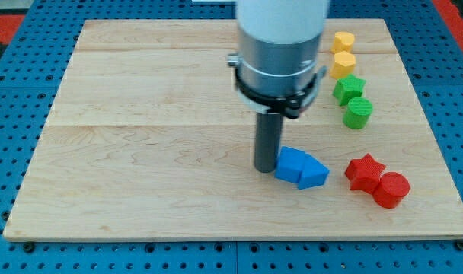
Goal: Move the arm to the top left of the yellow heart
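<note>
Tip [265,169] bare, no claw, touching blue blocks [301,168] at their nine o'clock. Yellow heart [343,64] far off at two o'clock, below yellow hexagon [343,41]. Best swung wide around green star [349,88], stopping at heart's ten o'clock.

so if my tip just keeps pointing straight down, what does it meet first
The wooden board: my tip already seems to rest on it, just left of the blue blocks, apparently touching them, though depth is unclear.
</note>
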You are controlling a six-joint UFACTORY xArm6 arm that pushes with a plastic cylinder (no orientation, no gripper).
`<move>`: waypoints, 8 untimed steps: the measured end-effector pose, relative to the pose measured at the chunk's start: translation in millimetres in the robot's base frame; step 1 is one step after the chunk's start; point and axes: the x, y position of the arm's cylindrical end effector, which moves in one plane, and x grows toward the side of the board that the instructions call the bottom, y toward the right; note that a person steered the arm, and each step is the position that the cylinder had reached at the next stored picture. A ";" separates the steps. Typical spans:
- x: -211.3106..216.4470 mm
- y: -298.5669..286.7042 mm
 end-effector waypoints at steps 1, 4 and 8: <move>0.0 34.8; -15.6 44.8; -291.5 85.8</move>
